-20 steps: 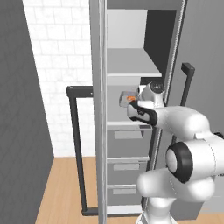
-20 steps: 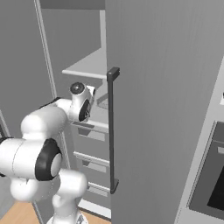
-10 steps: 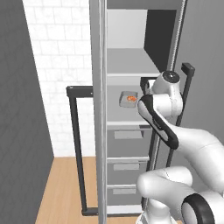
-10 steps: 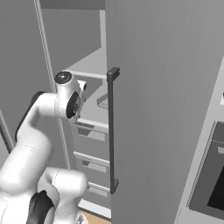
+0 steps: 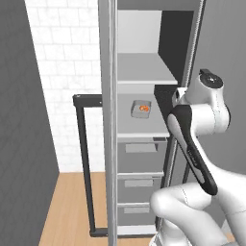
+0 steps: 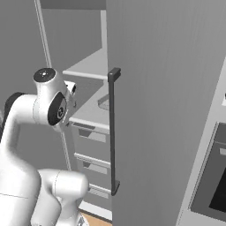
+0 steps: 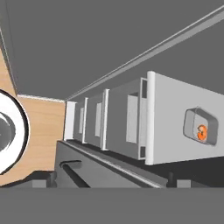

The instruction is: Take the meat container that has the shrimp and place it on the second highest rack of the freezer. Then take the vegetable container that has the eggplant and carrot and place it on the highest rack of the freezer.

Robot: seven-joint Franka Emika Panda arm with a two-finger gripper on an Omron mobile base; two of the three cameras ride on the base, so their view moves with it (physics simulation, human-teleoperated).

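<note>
Shrimp (image 7: 201,133), curled and orange, is seen in a rounded grey container (image 5: 141,108) on a smooth light-grey freezer (image 5: 144,127) shelf at mid frame, well apart from the gripper, whose jaws are spread and empty.

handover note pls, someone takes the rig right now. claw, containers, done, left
Claw: open, holding nothing.
Shrimp container: sits on the lower of the two freezer shelves, just above the drawers, with the shrimp inside. The claw is clear of it.
Top shelf: bare.
Done: the shrimp container appears placed on the second highest rack.
Left: fetch the container with eggplant and carrot and set it on the highest rack.
</note>
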